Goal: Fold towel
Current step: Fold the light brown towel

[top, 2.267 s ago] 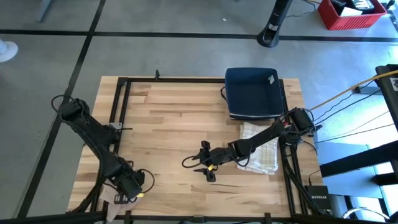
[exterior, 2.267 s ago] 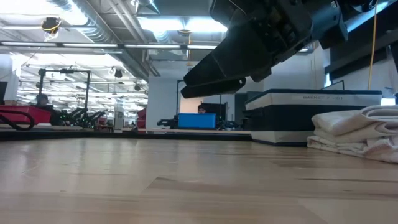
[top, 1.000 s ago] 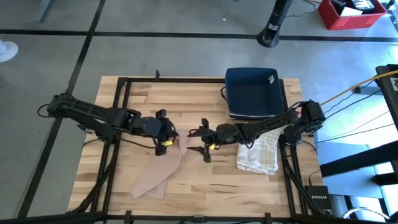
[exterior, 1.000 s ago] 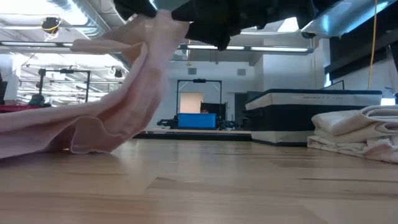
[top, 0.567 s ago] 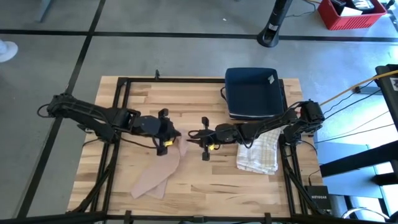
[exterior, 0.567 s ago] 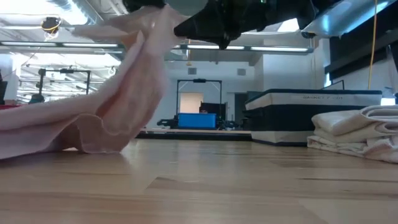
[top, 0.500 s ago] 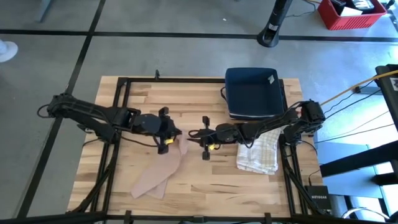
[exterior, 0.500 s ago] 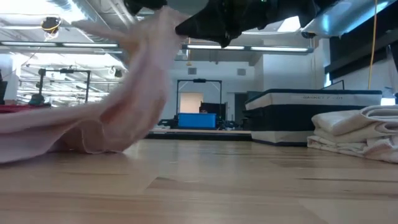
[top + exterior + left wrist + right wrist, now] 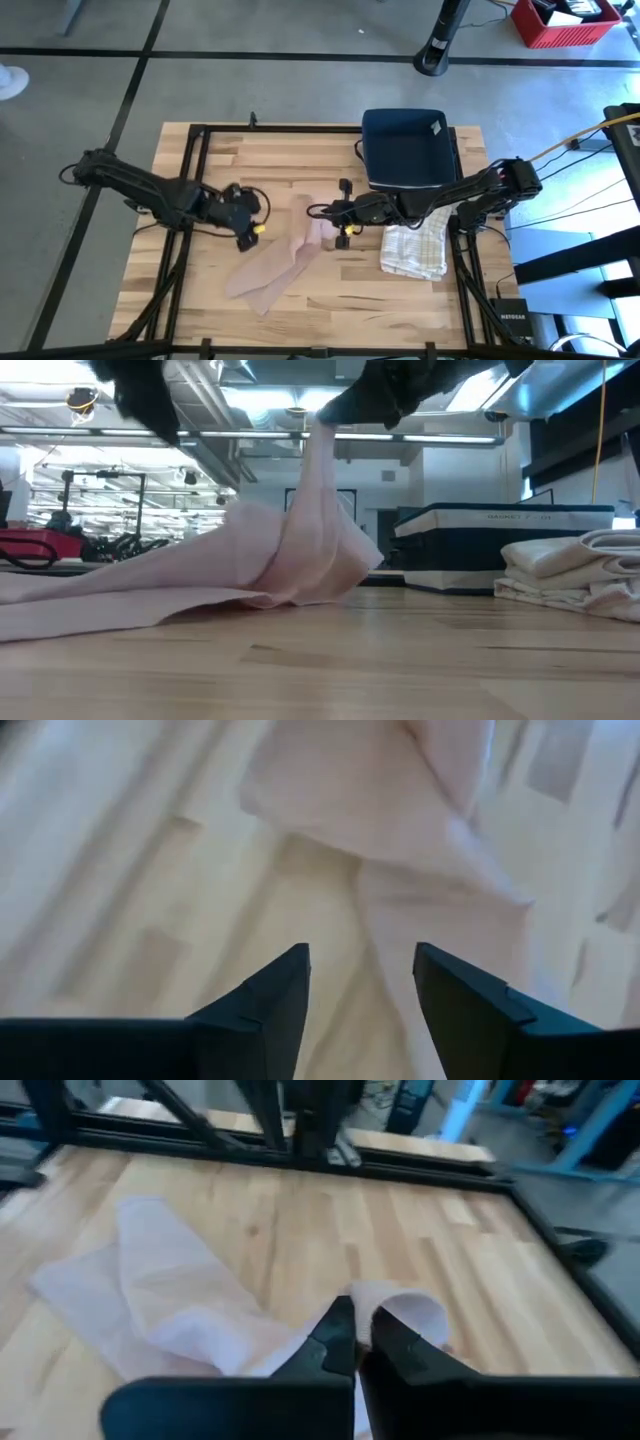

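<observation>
From above, the wooden table (image 9: 300, 160) carries one pink towel (image 9: 280, 262) sprawled at its middle, one folded white checked stack (image 9: 415, 250) near the right edge, and one dark blue bin (image 9: 405, 148) behind that (its contents cannot be made out). The left gripper (image 9: 250, 222) hangs just left of the towel, and bare wood lies along the far edge.

At table height the towel (image 9: 250, 565) rises to a peak pinched by the right gripper (image 9: 325, 415). The left wrist view shows parted, empty fingers (image 9: 270, 1000); the right wrist view shows fingers (image 9: 335, 1335) clamped on cloth.

This is a robotics lab or workshop: bare grey concrete floor (image 9: 300, 90), exposed ceiling ducts and strip lights (image 9: 230, 400), a black-framed wooden desk (image 9: 290, 150), loose cables.
</observation>
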Controlling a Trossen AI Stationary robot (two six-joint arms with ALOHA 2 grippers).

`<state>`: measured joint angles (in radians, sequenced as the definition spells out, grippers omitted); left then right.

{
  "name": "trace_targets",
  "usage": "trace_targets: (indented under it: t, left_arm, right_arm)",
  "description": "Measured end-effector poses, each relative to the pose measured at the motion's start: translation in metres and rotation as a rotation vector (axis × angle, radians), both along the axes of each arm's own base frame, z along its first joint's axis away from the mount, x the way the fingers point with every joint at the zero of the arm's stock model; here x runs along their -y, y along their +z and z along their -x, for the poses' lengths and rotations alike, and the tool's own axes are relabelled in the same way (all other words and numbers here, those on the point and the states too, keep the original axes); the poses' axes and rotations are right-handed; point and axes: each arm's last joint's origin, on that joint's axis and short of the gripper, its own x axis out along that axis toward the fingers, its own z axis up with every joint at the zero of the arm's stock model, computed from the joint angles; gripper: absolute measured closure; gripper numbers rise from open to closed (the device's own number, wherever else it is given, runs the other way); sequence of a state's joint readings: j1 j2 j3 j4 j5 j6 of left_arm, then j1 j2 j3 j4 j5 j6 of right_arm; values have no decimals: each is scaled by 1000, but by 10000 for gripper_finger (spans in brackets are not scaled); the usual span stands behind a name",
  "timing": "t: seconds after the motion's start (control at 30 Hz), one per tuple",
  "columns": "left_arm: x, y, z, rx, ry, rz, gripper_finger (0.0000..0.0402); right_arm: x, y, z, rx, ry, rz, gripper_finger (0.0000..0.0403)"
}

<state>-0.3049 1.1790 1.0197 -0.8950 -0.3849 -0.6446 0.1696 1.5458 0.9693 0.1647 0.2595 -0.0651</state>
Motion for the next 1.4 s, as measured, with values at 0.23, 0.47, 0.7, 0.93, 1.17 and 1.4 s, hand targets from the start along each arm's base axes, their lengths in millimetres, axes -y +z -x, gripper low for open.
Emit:
trace_targets:
  t: [0.23,0.47,0.7,0.93,1.17,1.4]
  left_arm:
    - [3,-59,-12,176,-30,143,241]
    - [-13,-105,-15,300,61,183,241]
    - [-34,-132,-34,383,60,86,243]
    - [-52,-150,-58,433,-81,-141,243]
    - [-56,-183,-78,379,-195,-32,246]
    - [-55,-202,-108,402,-204,11,256]
  right_arm:
    - [-14,-18,-7,-43,60,-34,397]
    - [-34,-19,-2,-46,103,-71,399]
    - [-51,-21,2,-59,141,-91,399]
    - [-50,-21,1,-60,131,-123,400]
    - [-51,-21,1,-52,132,-147,399]
    - [-50,-21,1,-48,108,-136,398]
